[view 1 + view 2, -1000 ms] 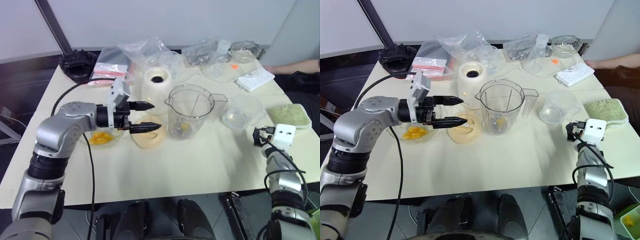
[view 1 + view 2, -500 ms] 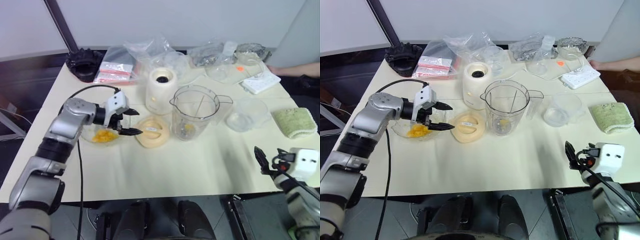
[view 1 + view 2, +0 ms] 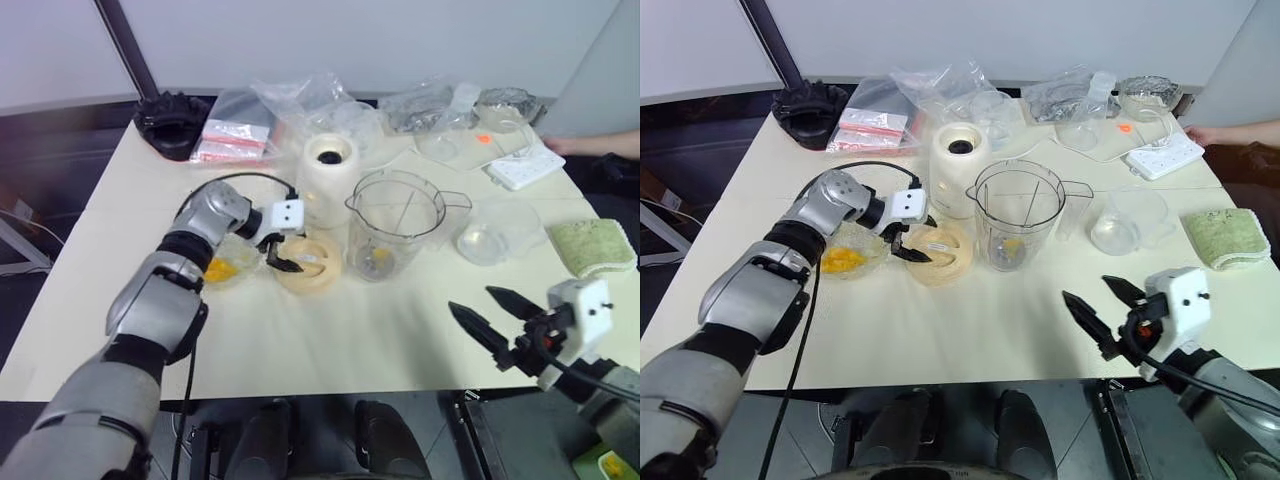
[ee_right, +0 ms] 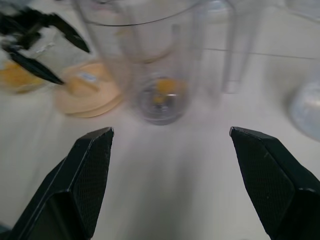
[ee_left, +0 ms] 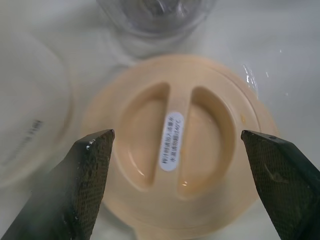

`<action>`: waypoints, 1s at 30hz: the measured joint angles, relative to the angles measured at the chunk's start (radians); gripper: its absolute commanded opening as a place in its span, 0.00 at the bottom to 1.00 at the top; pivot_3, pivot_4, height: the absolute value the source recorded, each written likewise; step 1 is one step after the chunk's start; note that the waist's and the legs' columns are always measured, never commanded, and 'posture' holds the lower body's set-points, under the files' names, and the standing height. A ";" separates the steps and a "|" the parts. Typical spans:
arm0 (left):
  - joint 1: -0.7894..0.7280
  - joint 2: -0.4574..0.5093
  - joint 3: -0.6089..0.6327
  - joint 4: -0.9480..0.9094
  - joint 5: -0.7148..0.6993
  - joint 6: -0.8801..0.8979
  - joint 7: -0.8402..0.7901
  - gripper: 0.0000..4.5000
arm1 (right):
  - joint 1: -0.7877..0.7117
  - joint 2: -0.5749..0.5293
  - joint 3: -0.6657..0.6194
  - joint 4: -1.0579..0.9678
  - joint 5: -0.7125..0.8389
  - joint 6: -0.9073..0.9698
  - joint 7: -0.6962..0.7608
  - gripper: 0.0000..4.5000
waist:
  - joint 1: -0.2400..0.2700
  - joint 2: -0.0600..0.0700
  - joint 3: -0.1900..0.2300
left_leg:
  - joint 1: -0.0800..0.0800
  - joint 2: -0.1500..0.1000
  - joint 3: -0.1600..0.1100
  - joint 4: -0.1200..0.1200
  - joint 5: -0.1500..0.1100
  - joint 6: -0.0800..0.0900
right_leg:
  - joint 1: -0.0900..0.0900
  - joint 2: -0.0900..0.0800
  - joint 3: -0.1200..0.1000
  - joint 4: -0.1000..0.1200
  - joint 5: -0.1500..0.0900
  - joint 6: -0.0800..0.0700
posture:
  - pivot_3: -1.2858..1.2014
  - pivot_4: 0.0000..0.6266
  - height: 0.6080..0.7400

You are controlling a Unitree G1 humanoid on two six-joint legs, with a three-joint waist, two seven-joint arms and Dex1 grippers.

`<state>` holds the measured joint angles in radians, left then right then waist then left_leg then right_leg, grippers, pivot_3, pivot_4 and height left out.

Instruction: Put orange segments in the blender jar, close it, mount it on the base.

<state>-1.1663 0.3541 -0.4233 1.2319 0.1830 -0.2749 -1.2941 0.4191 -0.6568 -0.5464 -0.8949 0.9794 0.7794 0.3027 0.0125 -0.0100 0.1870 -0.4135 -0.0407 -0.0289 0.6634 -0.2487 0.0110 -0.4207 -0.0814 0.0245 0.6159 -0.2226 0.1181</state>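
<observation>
Left wrist view looks straight down on the pale-orange lid [image 5: 176, 153], showing its two finger wells, the ridge between them and a small white sticker with print too fine to read; the left gripper [image 5: 182, 170] is spread wide to either side of the lid, holding nothing. From the head camera that same gripper [image 3: 905, 243] hangs just over the lid's near-left edge, between a small clear bowl [image 3: 864, 262] of orange segments [image 3: 843, 260] and the blender jar [image 3: 1019, 214]. Right wrist view looks level across the table [image 4: 165, 185] and shows what the head views barely give: a few orange pieces and the blades at the bottom of the jar, with its handle off to one side. The right gripper [image 3: 1103, 305] floats near the table's front edge, well apart from the jar, fingers parted and empty. The jar stands upright and uncovered, just right of the lid; the cream base [image 3: 957, 180] stands just behind and to its left, socket uncovered. Around them lie plastic bags [image 3: 940, 95], a red-striped packet [image 3: 871, 128], a black ring-shaped object [image 3: 807, 103], an overturned clear bowl [image 3: 1127, 219], a white power strip [image 3: 1162, 156], a green cloth [image 3: 1227, 235] and a person's arm [image 3: 1240, 133] at the far right.
</observation>
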 measured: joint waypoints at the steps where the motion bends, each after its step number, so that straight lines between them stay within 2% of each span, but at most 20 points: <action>1: -0.003 -0.008 -0.007 0.019 0.017 -0.001 0.006 0.95 | -0.009 -0.010 0.008 -0.015 0.018 0.006 -0.014 0.86 | 0.001 0.000 0.000 | 0.000 0.000 0.000 0.000 0.000 0.000 | 0.000 0.000 0.000 0.000 0.000 0.000 | 0.52 0.24 1.00; 11: -0.026 -0.065 -0.001 0.084 0.104 0.011 0.057 0.95 | -0.068 -0.130 0.057 -0.118 0.126 0.029 -0.132 0.86 | 0.008 -0.003 -0.001 | -0.001 0.000 -0.001 0.002 0.000 0.000 | 0.002 -0.001 -0.001 0.000 0.001 0.002 | 0.52 0.24 1.00; 19: -0.030 -0.104 0.026 0.101 0.126 0.078 0.099 0.95 | -0.089 -0.138 0.151 -0.122 0.133 0.028 -0.209 0.86 | 0.031 -0.004 -0.003 | 0.007 0.000 -0.003 0.003 0.000 0.000 | 0.013 -0.002 -0.003 -0.004 -0.001 -0.001 | 0.52 0.24 1.00; 28: -0.047 -0.140 0.058 0.114 0.142 0.154 0.108 0.95 | -0.114 -0.138 0.197 -0.122 0.105 0.021 -0.242 0.86 | 0.034 -0.004 -0.003 | 0.006 0.000 -0.003 0.003 0.000 0.000 | 0.014 -0.004 -0.007 -0.005 -0.001 -0.001 | 0.52 0.24 1.00; 30: -0.054 -0.143 0.058 0.116 0.154 0.162 0.107 0.83 | -0.117 -0.138 0.210 -0.122 0.101 0.020 -0.247 0.88 | 0.034 -0.004 -0.003 | 0.006 -0.001 -0.003 0.003 0.000 0.000 | 0.014 -0.005 -0.007 -0.005 -0.001 -0.001 | 0.52 0.24 1.00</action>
<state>-1.2207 0.2115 -0.3653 1.3479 0.3368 -0.1133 -1.1873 0.3026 -0.7947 -0.3360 -1.0168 1.0808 0.7998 0.0554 0.0460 -0.0141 0.1839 -0.4077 -0.0412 -0.0318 0.6668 -0.2490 0.0114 -0.4069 -0.0861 0.0172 0.6113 -0.2234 0.1171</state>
